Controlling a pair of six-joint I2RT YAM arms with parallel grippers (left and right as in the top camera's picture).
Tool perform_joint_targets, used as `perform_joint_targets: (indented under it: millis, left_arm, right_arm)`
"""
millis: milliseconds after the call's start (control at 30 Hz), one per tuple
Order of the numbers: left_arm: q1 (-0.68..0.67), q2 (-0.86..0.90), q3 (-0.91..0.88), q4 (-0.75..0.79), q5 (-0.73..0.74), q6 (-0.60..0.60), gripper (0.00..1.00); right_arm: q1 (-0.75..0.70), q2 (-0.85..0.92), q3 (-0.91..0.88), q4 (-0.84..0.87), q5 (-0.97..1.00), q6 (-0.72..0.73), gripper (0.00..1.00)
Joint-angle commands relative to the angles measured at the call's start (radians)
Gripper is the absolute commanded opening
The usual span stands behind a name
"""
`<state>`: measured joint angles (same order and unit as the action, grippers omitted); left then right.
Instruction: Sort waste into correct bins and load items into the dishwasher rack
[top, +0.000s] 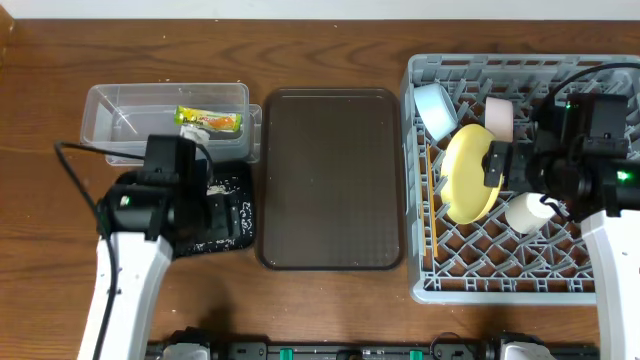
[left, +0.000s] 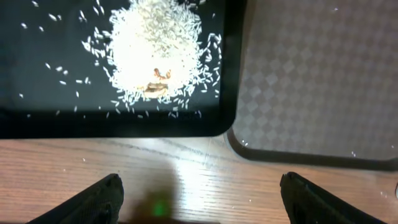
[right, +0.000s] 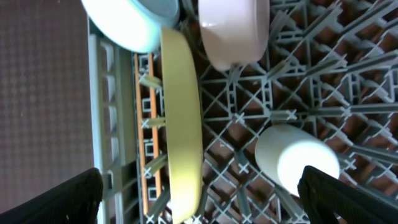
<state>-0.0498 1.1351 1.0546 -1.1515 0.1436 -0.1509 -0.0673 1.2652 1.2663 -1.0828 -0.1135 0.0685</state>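
Left gripper (left: 202, 205): fingers spread wide, nothing between them. Hangs over bare table wood (left: 186, 168), just off the near edge of the black tray (left: 37, 124).

In the black tray: a heap of white rice (left: 155, 50), with loose grains scattered around it and a small brown bit low in the heap.

Just right of the black tray, corners close together: brown serving tray (left: 311, 74), with a few stray grains on it.

From overhead, beyond the black tray: clear tub (top: 110, 105). Inside it lies the green-and-orange wrapper (top: 208, 120), with a small white crumple (top: 192, 131) just beside it.

Right gripper (right: 202, 202): also wide open and empty. Hangs above the grey rack (right: 261, 112), which stands just right of the brown serving tray.

- Directly below the fingers: yellow plate (right: 181, 112), standing on edge between pegs.
- At the plate's far end: light blue bowl (right: 130, 25), tilted, its rim against the plate.
- On the plate's other side: light pink bowl (right: 233, 31), tipped up on the pegs.
- Near the plate but apart from it: white cup (right: 298, 158), lying on its side on the lattice.
- Between the plate and the rack wall: chopsticks (right: 144, 124), lying along the floor channel, partly hidden by the plate.
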Motion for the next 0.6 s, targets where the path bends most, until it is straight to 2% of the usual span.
perform_joint_targets:
  millis: [0, 167, 267, 400, 567]
  left_arm:
    - [-0.002, -0.143, -0.050, -0.002, 0.002, 0.026, 0.84]
    - [-0.002, -0.452, -0.146, 0.058, -0.002, 0.002, 0.84]
    - [-0.002, -0.614, -0.166, 0.091, -0.002, -0.089, 0.90]
    - [-0.002, -0.750, -0.166, 0.132, -0.002, -0.095, 0.91]
    - [-0.002, -0.829, -0.166, 0.113, -0.002, -0.094, 0.91]
  right_arm:
    - [0.004, -0.060, -0.043, -0.007, -0.017, -0.028, 0.99]
    - [0.016, -0.229, -0.216, 0.119, -0.018, -0.021, 0.99]
    - [0.016, -0.383, -0.340, 0.216, -0.018, -0.013, 0.99]
    - [0.016, -0.544, -0.443, 0.256, -0.019, -0.014, 0.99]
    - [0.016, -0.636, -0.480, 0.216, -0.026, -0.014, 0.99]
